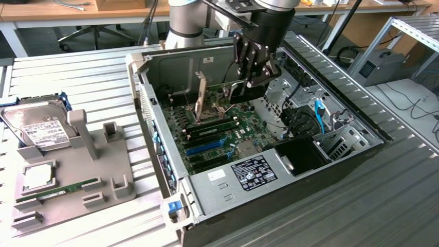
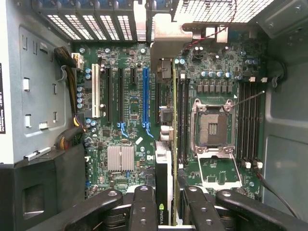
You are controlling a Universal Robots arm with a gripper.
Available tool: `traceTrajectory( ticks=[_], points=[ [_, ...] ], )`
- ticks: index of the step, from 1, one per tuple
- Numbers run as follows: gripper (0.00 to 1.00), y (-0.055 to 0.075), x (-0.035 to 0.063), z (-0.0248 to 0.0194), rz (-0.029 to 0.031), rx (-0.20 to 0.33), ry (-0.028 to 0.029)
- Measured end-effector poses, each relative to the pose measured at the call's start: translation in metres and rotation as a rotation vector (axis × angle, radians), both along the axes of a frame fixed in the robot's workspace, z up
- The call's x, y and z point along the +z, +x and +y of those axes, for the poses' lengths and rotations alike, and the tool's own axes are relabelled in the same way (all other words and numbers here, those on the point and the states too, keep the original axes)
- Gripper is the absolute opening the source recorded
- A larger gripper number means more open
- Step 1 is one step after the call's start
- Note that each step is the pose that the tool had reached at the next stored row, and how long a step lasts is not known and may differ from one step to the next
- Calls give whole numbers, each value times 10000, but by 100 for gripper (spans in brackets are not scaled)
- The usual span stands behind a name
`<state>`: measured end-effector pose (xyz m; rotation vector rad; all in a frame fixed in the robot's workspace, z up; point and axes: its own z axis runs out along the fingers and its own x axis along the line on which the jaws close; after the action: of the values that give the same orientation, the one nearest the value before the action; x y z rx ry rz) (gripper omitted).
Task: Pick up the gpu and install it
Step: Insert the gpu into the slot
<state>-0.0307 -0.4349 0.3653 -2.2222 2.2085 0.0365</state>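
- The claw (image 1: 256, 82) hangs over the open case (image 1: 175, 69), at about 1 o'clock of the board in the exterior view.
- Its fingers (image 2: 144, 209) stand narrow, clamped on the gpu (image 1: 243, 95). The card sits on edge between them, so it is off the tray and in the air.
- In the wrist view the gpu (image 2: 162, 183) shows edge-on. It runs straight away from the claw (image 2: 169, 211) to its silver bracket (image 2: 166, 41), which is close to the vented rear wall.
- The key relation is that the card's long axis lies parallel to the blue slot (image 2: 145, 91) but not over it.
- The card rides to one side, between that slot and the socket (image 2: 211, 127), and nearer the slot.
- In the exterior view the blue slot (image 1: 205, 146) lies toward 7 o'clock from the claw, with its length running roughly 8 to 2 o'clock.
- I judge the card to be clear of the board, since its lower edge looks well above the slots. How high it sits cannot be told from the wrist view.
- The tray (image 1: 75, 206) sits at 8 o'clock of the case, with the hard drive (image 1: 41, 128) on it, well away from the claw.
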Motion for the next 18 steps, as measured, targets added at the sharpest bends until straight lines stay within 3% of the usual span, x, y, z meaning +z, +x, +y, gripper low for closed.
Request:
traceTrajectory(
  ticks=[18],
  points=[
    [27,0,-61,0,0,0,-1]
  ],
)
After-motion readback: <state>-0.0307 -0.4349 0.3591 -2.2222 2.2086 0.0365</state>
